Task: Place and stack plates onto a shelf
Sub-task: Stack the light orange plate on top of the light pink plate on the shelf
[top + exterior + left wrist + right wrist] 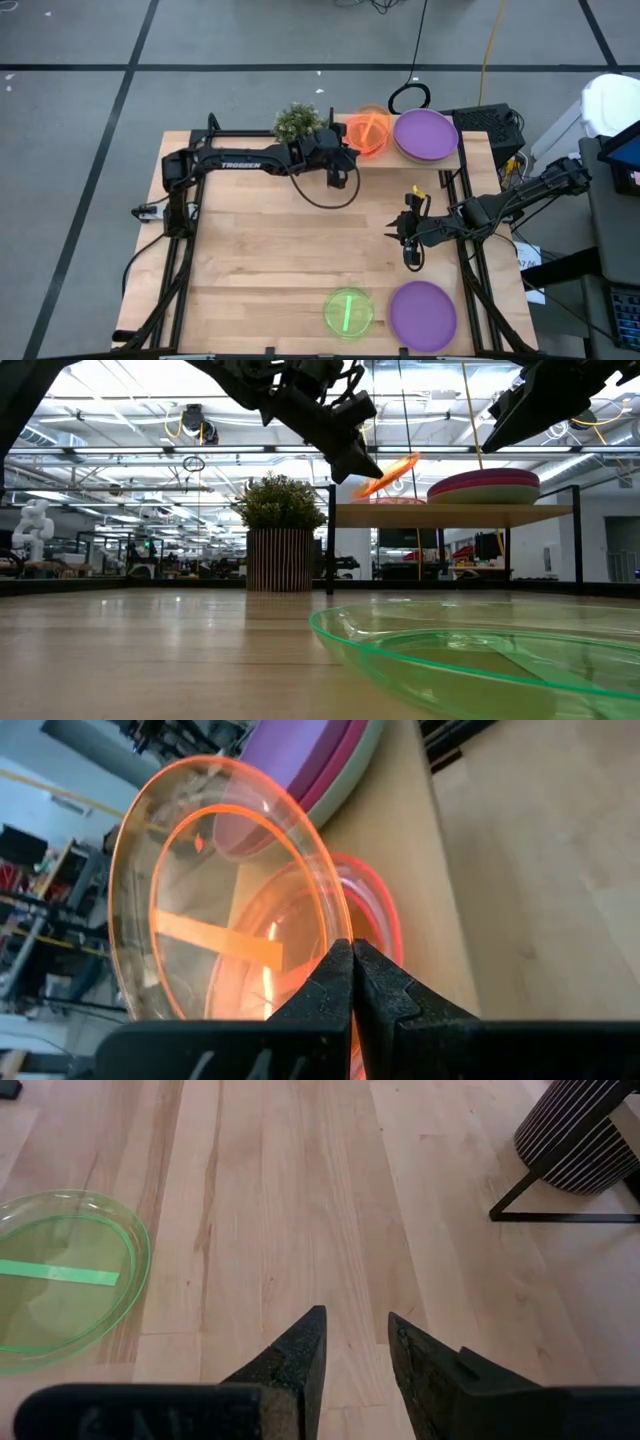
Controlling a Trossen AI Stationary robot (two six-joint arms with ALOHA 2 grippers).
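Note:
My left gripper (347, 152) reaches over the far part of the table and is shut on a translucent orange plate (368, 132), which it holds above the shelf (450, 514). Under it, a pink-red plate (378, 905) lies flat on the shelf board. Beside that sits a stack of larger plates, purple on top (426, 134). A lime green plate (348, 311) and another purple plate (422, 315) lie on the table near its front edge. My right gripper (355, 1345) hangs open over the table's right side with nothing between its fingers. My left gripper pinches the orange plate's rim (330, 920) between its two fingers, on the side of the plate nearest the arm. The fingers come from the table's left, slanting down. The plate (385, 474) is tilted, its far edge higher, clear of the shelf.
A potted plant (297, 122) stands on the table just left of the shelf, close behind my left arm. The shelf's black frame leg (560, 1215) stands on the tabletop. Bare wood lies between the shelf and the near plates.

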